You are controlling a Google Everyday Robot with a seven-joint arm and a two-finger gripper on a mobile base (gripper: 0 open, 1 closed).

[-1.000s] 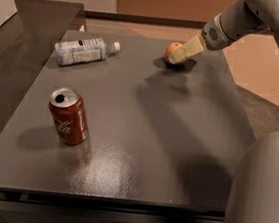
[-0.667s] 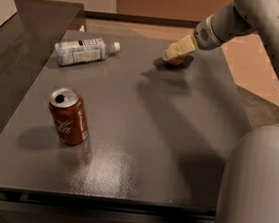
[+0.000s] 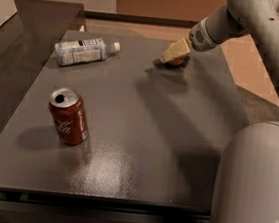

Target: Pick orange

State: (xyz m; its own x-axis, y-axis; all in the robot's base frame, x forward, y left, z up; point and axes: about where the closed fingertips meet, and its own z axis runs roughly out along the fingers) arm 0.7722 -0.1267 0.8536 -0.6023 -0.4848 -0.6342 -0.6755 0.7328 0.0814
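The orange (image 3: pixel 179 62) lies at the far right of the dark grey table (image 3: pixel 142 134). Only a small sliver of it shows below the gripper. My gripper (image 3: pixel 172 52), with cream-coloured tips, reaches down from the upper right and sits right over the orange, hiding most of it. The grey arm (image 3: pixel 240 19) runs from the gripper up to the top right corner.
A red soda can (image 3: pixel 69 117) stands upright at the near left. A clear plastic bottle (image 3: pixel 84 51) lies on its side at the far left. A dark counter (image 3: pixel 17 34) adjoins the table's left side. My grey body (image 3: pixel 254 187) fills the lower right.
The gripper has moved left and down onto the orange. The orange showed beside the gripper before and is now mostly covered by it. The can and bottle have not moved.
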